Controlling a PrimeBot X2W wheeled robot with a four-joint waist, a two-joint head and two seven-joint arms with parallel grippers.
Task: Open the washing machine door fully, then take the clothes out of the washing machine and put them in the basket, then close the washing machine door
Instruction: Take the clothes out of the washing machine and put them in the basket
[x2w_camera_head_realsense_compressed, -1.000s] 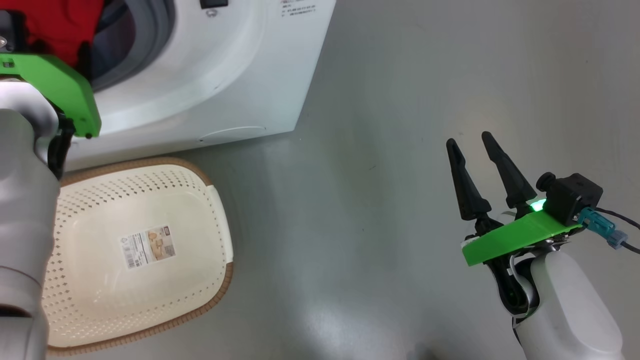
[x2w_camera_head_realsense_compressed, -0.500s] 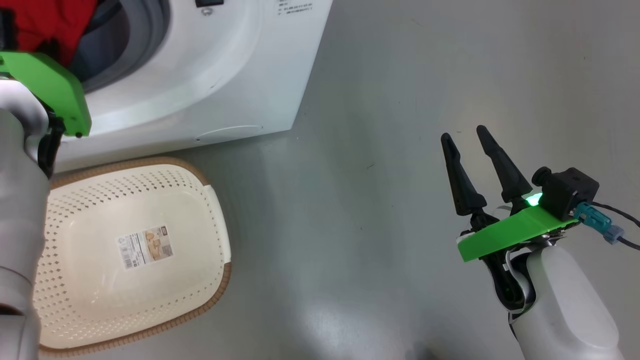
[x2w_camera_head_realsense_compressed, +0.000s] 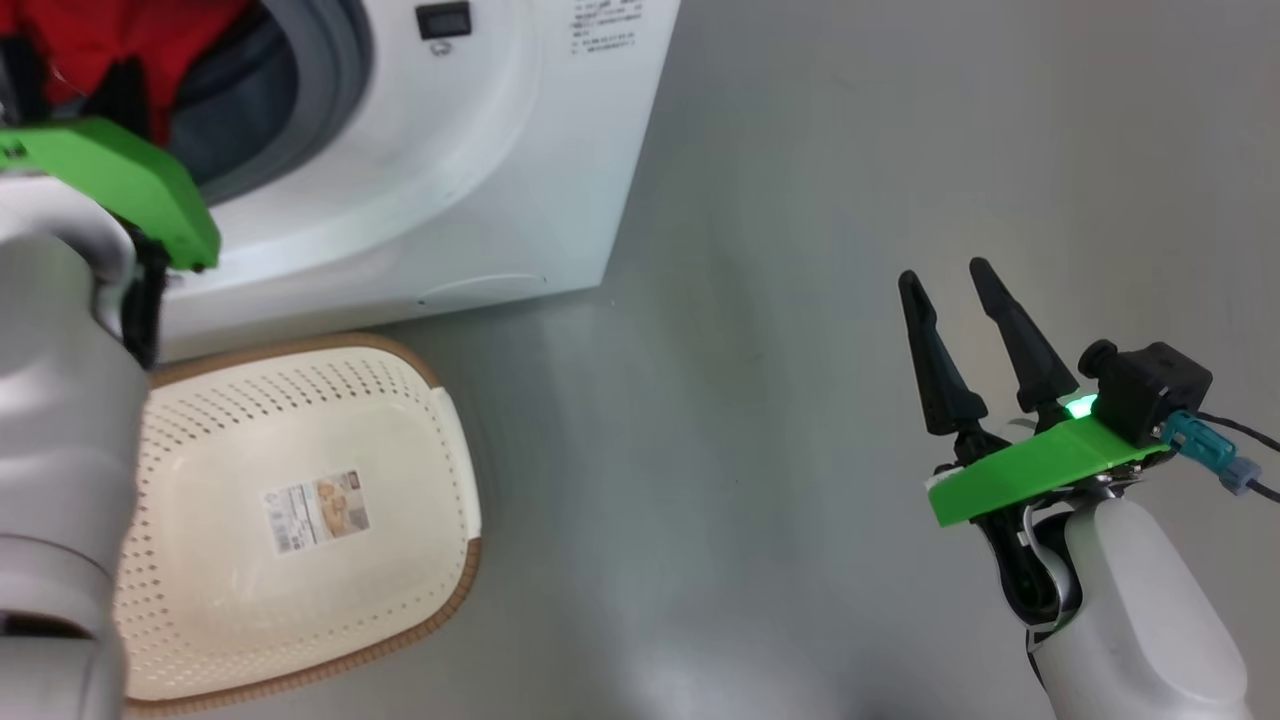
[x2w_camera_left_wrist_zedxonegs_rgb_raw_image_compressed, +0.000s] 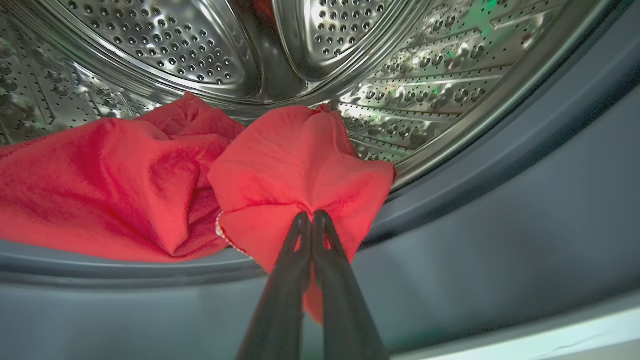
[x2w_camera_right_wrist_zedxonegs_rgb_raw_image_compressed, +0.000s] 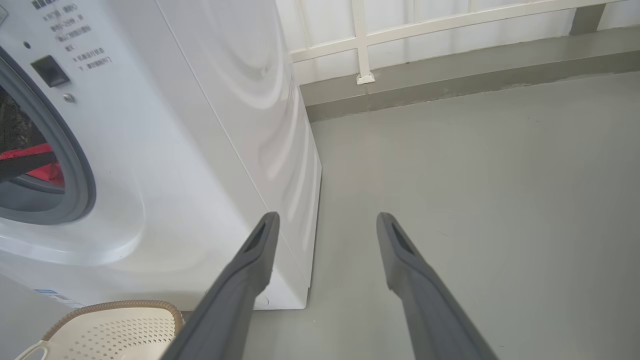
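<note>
The washer stands on the grey floor with its drum mouth open. The basket sits just in front of it, below that mouth, bare but for a paper label. The clothes, bright red and soft, lie heaped on the drum's lower lip, their length running across the opening, sideways to the left fingers; whether it is one garment or two I cannot tell. Those fingers are clenched on a bunched fold at the heap's near edge, so the cloth lies straight ahead of them and the basket below. The left arm is much the nearer; the right fingers hang spread and hold nothing, well off to the side over the floor.
</note>
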